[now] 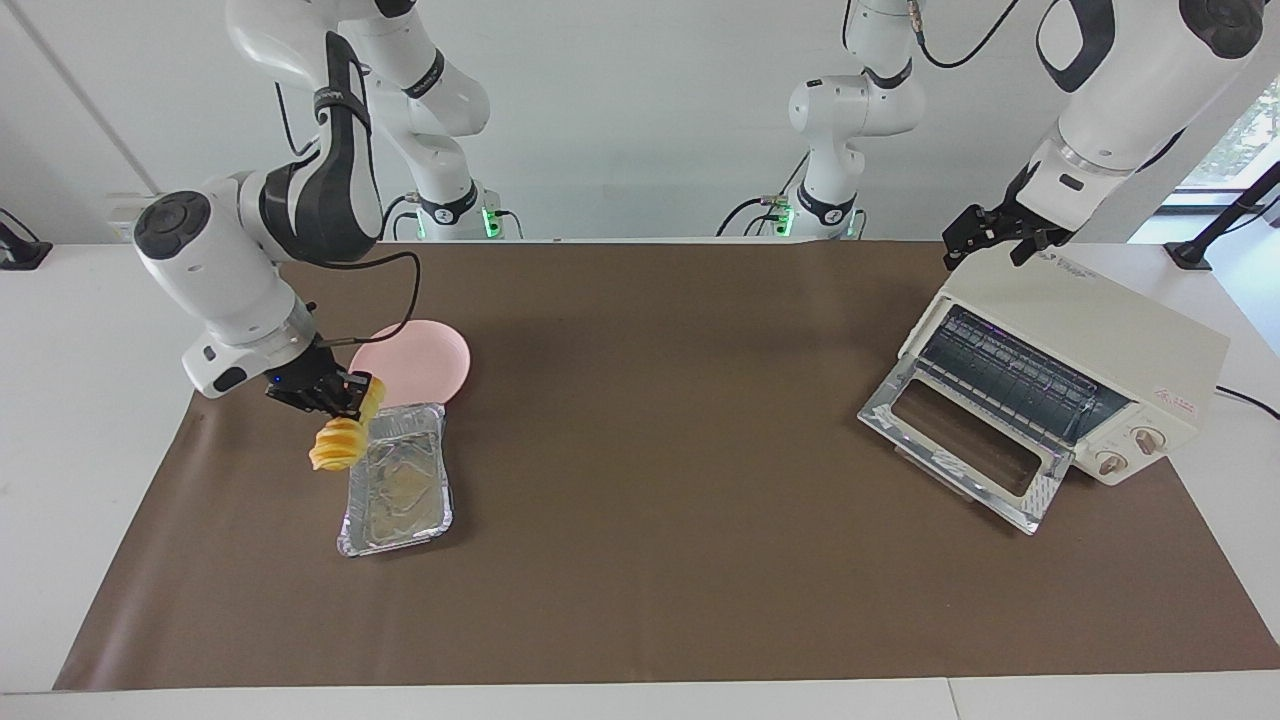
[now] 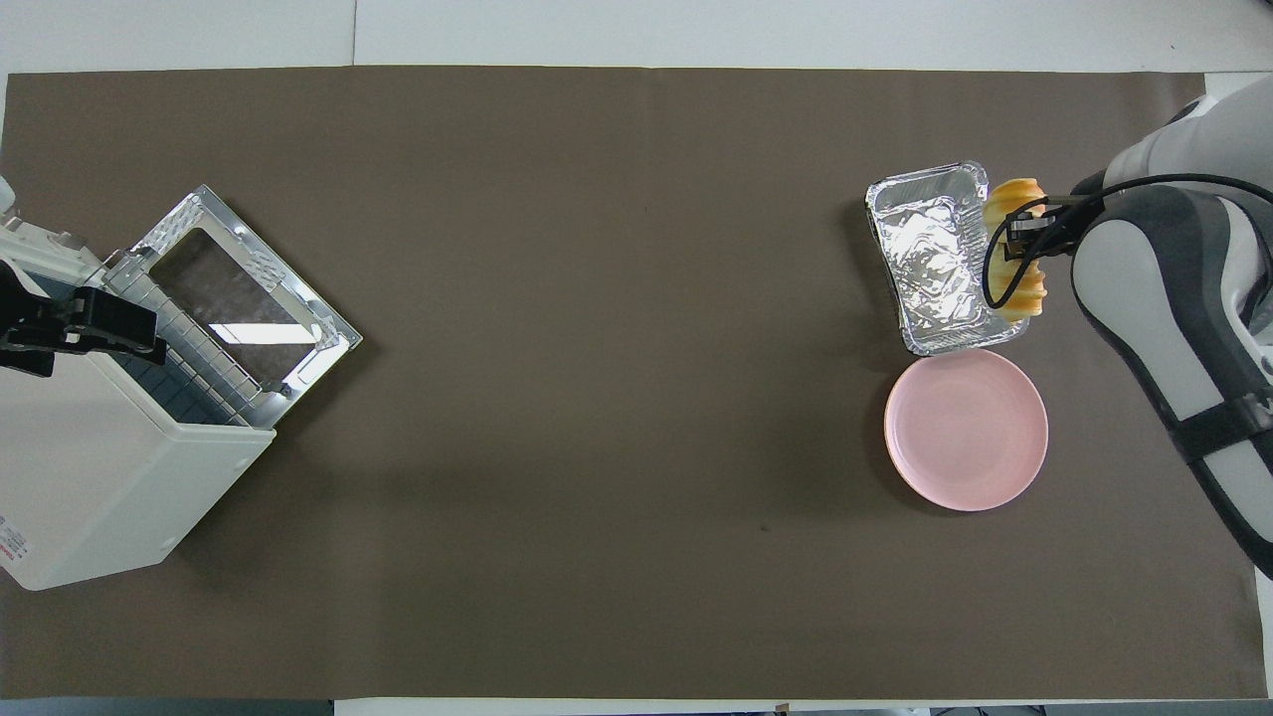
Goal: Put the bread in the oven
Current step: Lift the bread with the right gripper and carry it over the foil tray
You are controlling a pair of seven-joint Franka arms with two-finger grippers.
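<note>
Both views show right gripper [image 1: 345,395] clamping bread [image 1: 335,443]; only facing shows it airborne beside foil tray [image 1: 395,490]

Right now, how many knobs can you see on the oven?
2. Both sit on the oven's front panel beside the open door: one knob higher, the other knob lower, at the panel's bottom corner. The overhead view shows them only edge-on.

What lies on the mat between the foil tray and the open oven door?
Nothing: both views show only bare brown mat between the foil tray and the oven door. The right gripper holds the bread beside the tray.
</note>
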